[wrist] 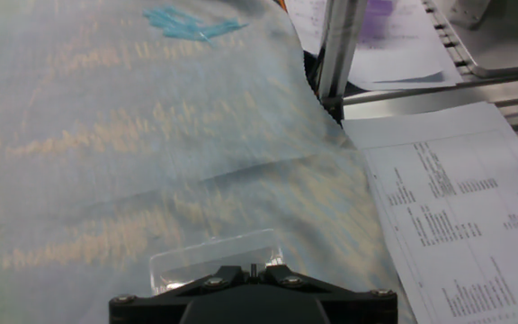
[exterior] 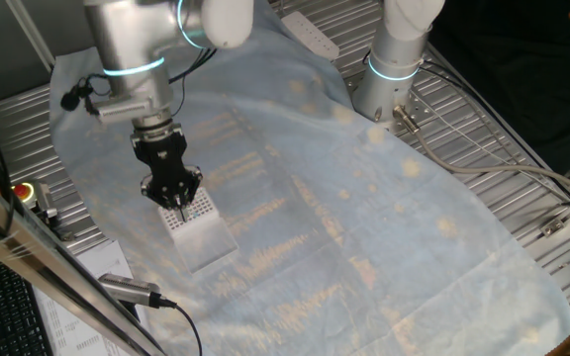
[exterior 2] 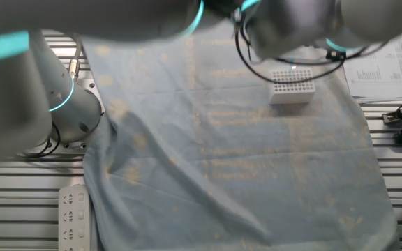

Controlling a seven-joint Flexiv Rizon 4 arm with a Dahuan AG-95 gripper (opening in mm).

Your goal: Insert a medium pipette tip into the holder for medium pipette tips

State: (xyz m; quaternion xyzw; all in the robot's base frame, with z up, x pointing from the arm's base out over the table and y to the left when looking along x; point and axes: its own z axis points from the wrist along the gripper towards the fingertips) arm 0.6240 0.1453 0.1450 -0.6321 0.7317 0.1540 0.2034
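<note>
The holder for medium pipette tips point(exterior: 200, 229) is a small white box with a grid of holes on top, standing on the pale cloth. It also shows in the other fixed view point(exterior 2: 292, 85) and as a translucent edge in the hand view point(wrist: 214, 258). My gripper point(exterior: 179, 205) stands tilted right over the left part of the grid. Its jaws are close together, shut on a thin sliver, the medium pipette tip point(wrist: 254, 267), which points down at the holes. I cannot tell whether the tip's end is in a hole.
A heap of teal tips point(wrist: 190, 22) lies on the cloth point(exterior: 364, 218) farther off. Printed paper sheets point(wrist: 457, 207) and a metal post point(wrist: 338, 54) are beside the cloth. A second robot base point(exterior: 389, 69) stands at the back, and a white power strip point(exterior: 310, 35) lies near it.
</note>
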